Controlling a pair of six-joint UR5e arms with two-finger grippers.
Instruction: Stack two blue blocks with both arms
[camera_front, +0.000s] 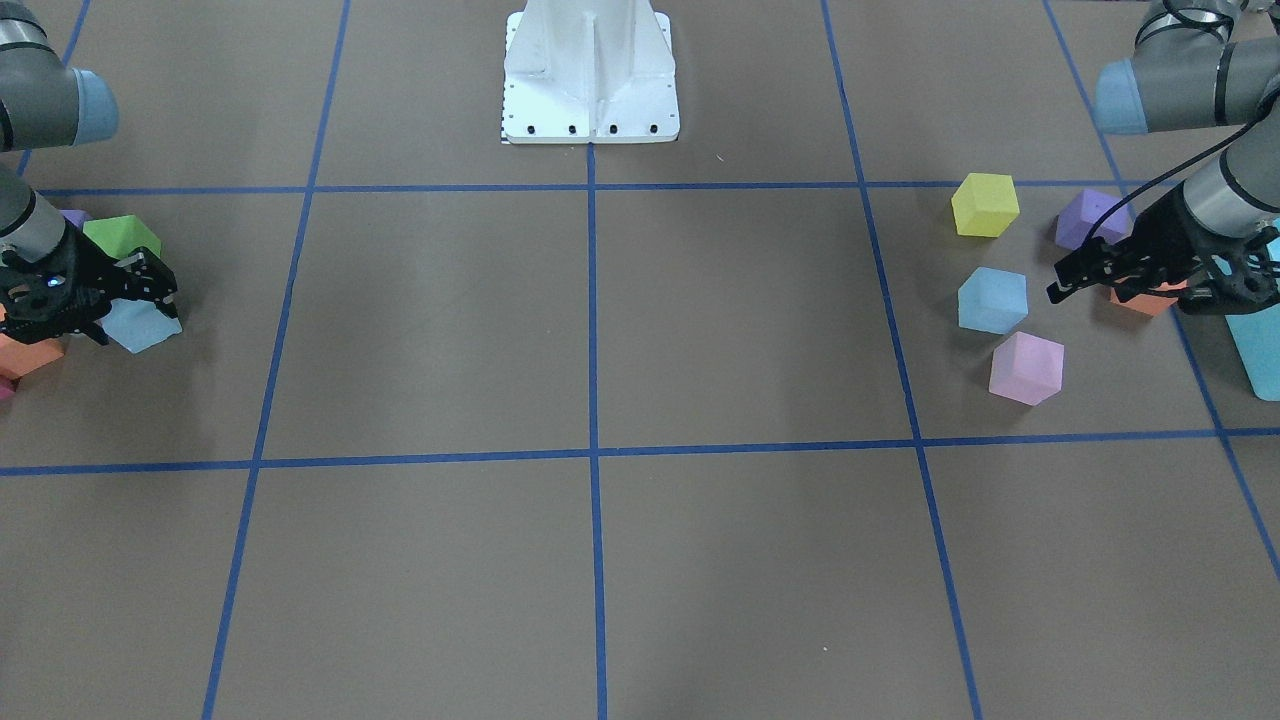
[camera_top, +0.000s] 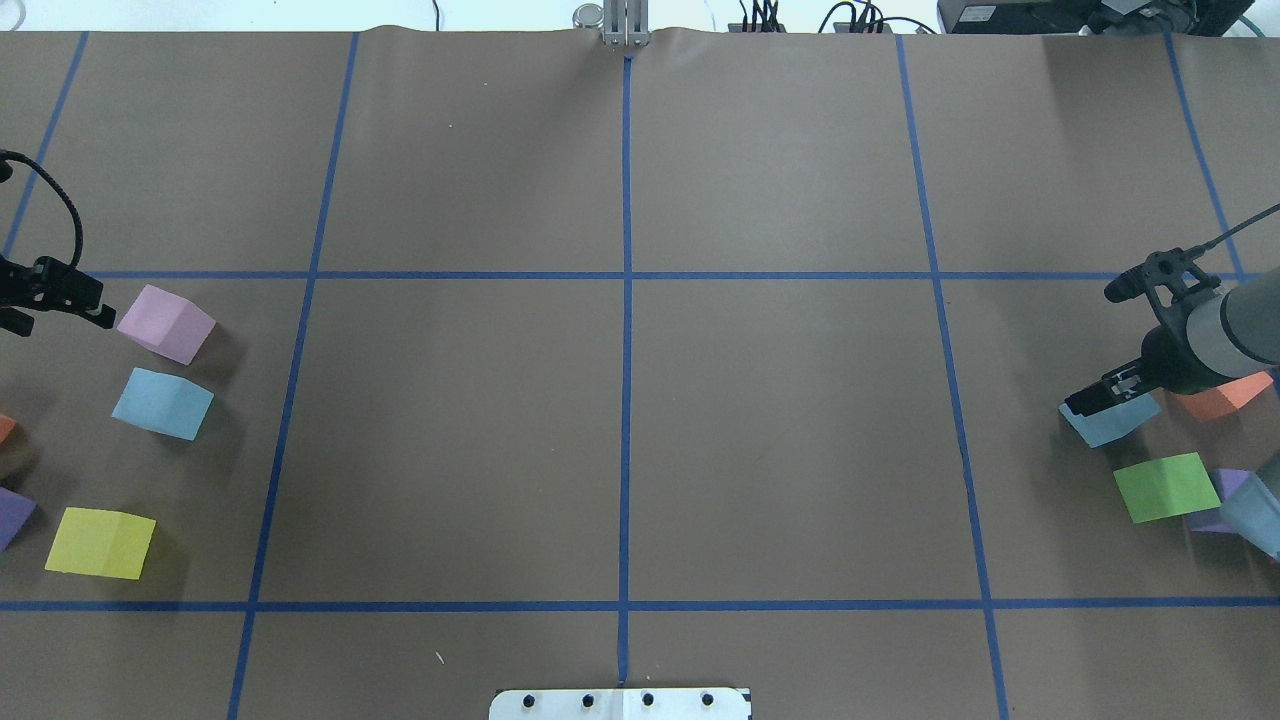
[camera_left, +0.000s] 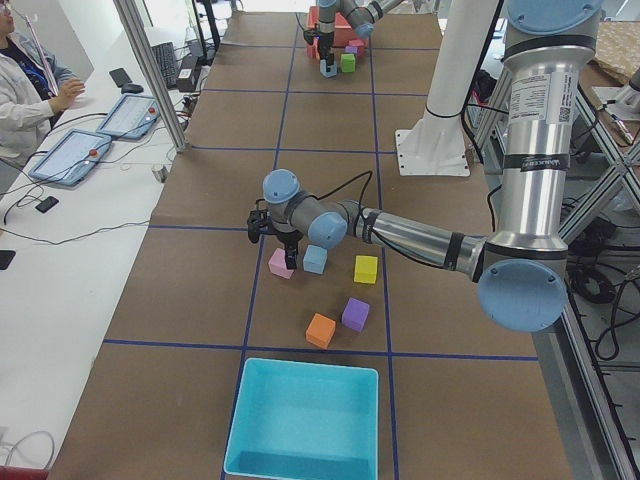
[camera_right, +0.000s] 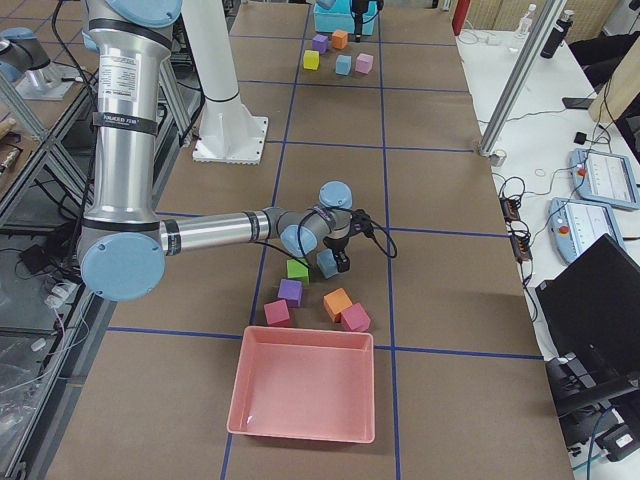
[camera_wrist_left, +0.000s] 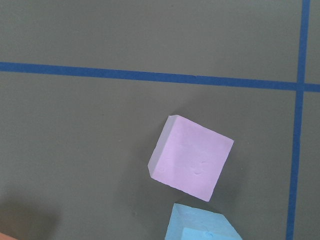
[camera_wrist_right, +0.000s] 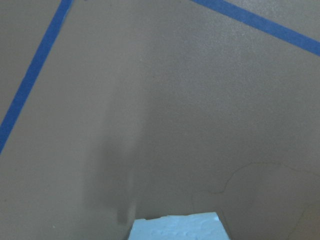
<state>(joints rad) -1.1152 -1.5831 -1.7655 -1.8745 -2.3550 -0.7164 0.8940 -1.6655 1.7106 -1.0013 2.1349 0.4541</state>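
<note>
overhead exterior: barely begun, nothing stacked, one blue block (camera_top: 1112, 425) between the still-open jaws of the right gripper (camera_top: 1100, 398) near the green cube (camera_top: 1165, 487), the other blue block (camera_top: 163, 403) loose near the left gripper (camera_front: 1057, 281), jaws spread and empty.

No word or number can be read. The left arm (camera_left: 541, 150) bears a printed label (camera_left: 551, 112) on its upright tube, beside the white pedestal (camera_left: 440, 110); the right arm (camera_right: 122, 150) bears a second label (camera_right: 119, 95). Both prints are too small to make out.
</note>
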